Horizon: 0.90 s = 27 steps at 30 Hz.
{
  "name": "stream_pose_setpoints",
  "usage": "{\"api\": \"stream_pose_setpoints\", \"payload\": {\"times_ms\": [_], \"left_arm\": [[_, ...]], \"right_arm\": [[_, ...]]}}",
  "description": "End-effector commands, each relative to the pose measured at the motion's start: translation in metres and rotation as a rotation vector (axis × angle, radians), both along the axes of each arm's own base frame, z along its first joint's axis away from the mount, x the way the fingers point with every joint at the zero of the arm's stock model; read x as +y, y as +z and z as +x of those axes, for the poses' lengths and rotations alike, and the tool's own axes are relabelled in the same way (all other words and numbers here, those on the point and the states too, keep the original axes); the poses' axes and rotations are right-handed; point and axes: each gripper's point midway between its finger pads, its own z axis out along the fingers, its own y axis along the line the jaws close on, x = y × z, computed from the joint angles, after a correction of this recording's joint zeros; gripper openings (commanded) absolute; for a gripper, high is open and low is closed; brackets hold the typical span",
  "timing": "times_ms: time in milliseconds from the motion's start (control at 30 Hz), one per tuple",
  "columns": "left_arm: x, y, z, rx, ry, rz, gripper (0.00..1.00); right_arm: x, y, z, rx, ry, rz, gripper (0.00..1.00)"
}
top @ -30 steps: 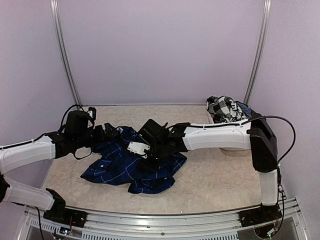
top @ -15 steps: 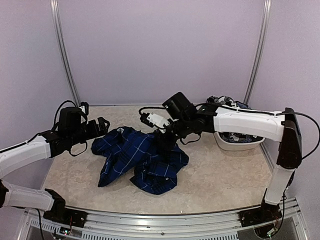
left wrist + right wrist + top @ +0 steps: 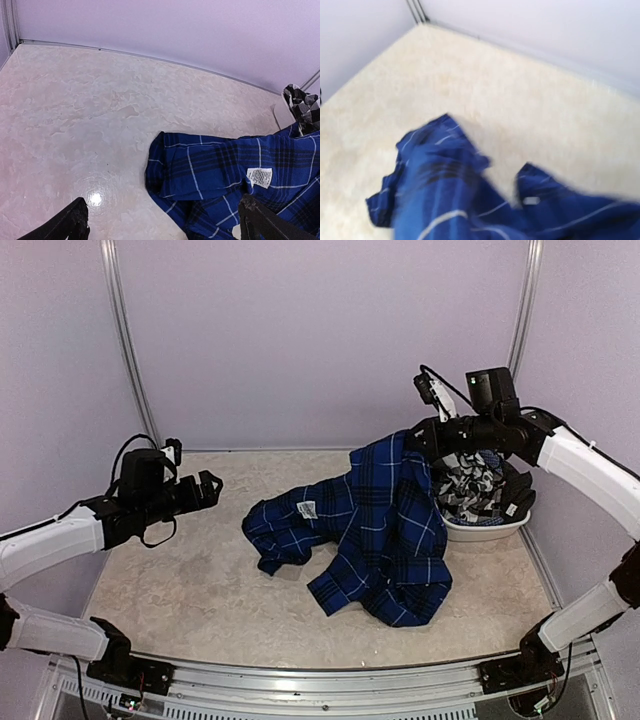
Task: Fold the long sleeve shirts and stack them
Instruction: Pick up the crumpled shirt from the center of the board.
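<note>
Risk starts at the left of the frame: the left gripper [image 3: 207,488] hovers empty with fingers wide apart, well away from the blue shirt [image 3: 385,530], so only the table supports its lower part. In the centre the shirt lies crumpled on the table [image 3: 180,590] and rises to the upper right, where the right gripper [image 3: 422,437] is closed on its top edge. This single pinch may slip, or the cloth may drag into the basin [image 3: 470,532] over the checked shirt [image 3: 465,485].
</note>
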Motion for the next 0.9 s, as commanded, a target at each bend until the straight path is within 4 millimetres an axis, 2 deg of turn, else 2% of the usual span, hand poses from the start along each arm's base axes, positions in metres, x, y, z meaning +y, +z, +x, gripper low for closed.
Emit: {"api": "stream_pose_setpoints", "payload": {"times_ms": [0, 167, 300, 433, 533, 633, 733, 867], "left_arm": [[-0.024, 0.016, 0.006, -0.075, -0.102, 0.014, 0.99], [-0.055, 0.019, 0.003, -0.158, -0.262, 0.06, 0.99], [-0.078, 0.021, 0.002, -0.223, -0.386, 0.058, 0.99], [-0.097, 0.001, 0.008, -0.218, -0.508, 0.119, 0.99], [-0.112, -0.013, 0.007, -0.202, -0.605, 0.135, 0.99], [-0.128, -0.033, 0.001, -0.196, -0.727, 0.168, 0.99], [-0.135, -0.048, -0.001, -0.206, -0.794, 0.232, 0.99], [-0.144, -0.053, -0.002, -0.264, -0.858, 0.285, 0.99]], "right_arm": [[0.01, -0.011, -0.015, 0.059, 0.109, 0.045, 0.0], [0.024, 0.002, -0.035, 0.019, 0.293, 0.036, 0.0], [0.03, 0.011, -0.072, -0.024, 0.495, 0.041, 0.0], [0.026, 0.026, -0.121, -0.077, 0.671, 0.108, 0.0], [0.018, 0.032, -0.146, -0.128, 0.721, 0.137, 0.0], [0.011, 0.031, -0.158, -0.145, 0.714, 0.129, 0.0], [0.008, 0.024, -0.158, -0.115, 0.692, 0.105, 0.0], [0.009, 0.013, -0.155, -0.061, 0.694, 0.093, 0.0]]}}
